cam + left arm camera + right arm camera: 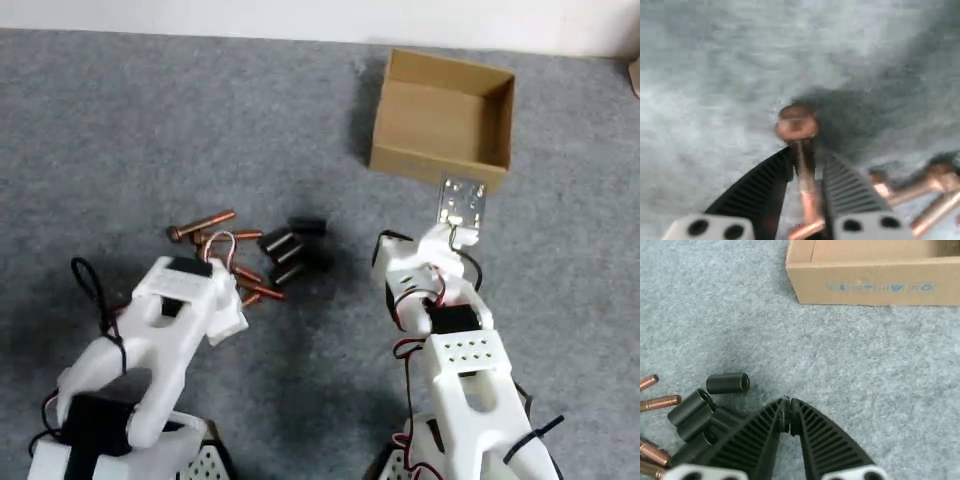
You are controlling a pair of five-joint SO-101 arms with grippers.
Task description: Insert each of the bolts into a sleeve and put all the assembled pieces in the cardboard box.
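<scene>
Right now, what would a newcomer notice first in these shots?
The left gripper is shut on a copper bolt, whose head sticks out past the tips. By that arm, more bolts and black sleeves lie in a loose heap on the grey carpet. The cardboard box sits open just ahead of the right gripper, which is shut on nothing.

Row of blue symbols [879, 287] (nothing legible) on the cardboard box [810, 282]
</scene>
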